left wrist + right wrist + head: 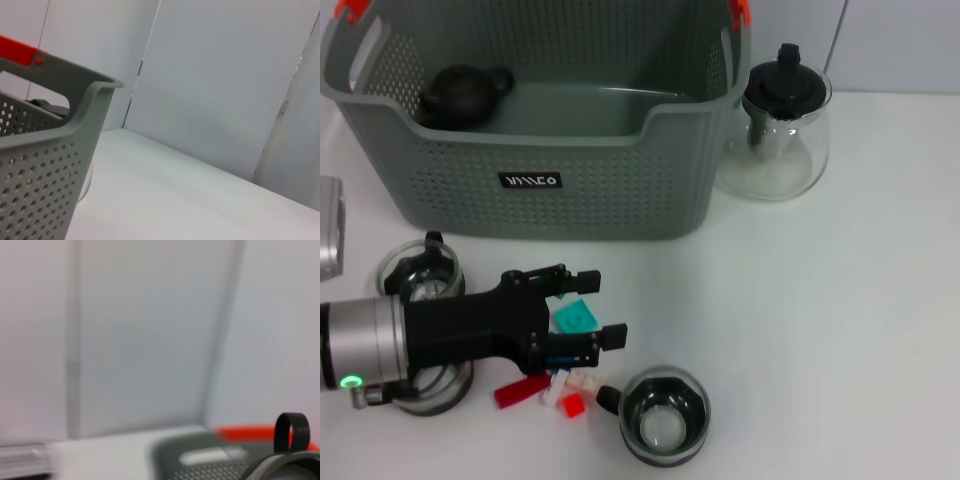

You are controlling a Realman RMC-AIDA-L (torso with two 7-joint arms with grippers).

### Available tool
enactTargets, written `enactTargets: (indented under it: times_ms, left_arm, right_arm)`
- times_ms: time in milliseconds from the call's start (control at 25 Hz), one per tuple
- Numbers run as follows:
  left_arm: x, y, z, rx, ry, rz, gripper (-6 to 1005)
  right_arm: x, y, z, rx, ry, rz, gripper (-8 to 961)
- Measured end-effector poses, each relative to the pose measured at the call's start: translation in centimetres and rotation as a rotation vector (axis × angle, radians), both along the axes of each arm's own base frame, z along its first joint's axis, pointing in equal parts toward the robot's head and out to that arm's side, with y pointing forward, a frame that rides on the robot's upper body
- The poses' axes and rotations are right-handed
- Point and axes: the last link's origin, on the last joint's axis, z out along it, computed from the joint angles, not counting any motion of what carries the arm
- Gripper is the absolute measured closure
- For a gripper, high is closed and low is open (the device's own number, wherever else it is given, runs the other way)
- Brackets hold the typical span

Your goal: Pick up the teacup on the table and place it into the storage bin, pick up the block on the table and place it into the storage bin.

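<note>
The grey-green perforated storage bin (550, 170) stands at the back of the table and also shows in the left wrist view (40, 175). My left gripper (592, 308) is low over the table in front of the bin. It is open, with its fingers above a teal block (575, 317). Red (520, 391), white (582, 381) and blue blocks lie just beside it. A glass teacup with a black handle (665, 415) stands to the right of the blocks. Another teacup (420, 272) stands behind the arm, and a third is partly hidden under it. My right gripper is out of view.
A dark teapot (460, 95) lies inside the bin at its left end. A glass teapot with a black lid (782, 130) stands to the right of the bin. The right wrist view shows the bin's rim (200, 460) and a black handle loop (292, 432).
</note>
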Motion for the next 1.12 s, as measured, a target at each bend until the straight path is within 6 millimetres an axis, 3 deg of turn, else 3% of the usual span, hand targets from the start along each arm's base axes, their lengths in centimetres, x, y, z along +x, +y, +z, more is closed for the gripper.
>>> enactTargets:
  times_ms: [160, 320, 720, 1120]
  left_arm:
    - [0.1, 0.0, 0.0, -0.001, -0.002, -0.001, 171]
    - [0.1, 0.0, 0.0, -0.001, -0.005, -0.003, 171]
    - [0.3, 0.1, -0.1, -0.001, -0.008, -0.006, 171]
    - [0.3, 0.1, -0.1, -0.001, -0.007, -0.008, 171]
  right_arm:
    - [-0.4, 4.2, -3.6, 0.083, -0.144, -0.09, 833]
    - [-0.1, 5.7, -6.4, 0.161, -0.229, -0.085, 823]
    - [2.8, 5.6, -11.3, 0.223, -0.318, -0.057, 797]
    - [5.2, 5.1, -12.2, 0.205, -0.336, -0.1, 772]
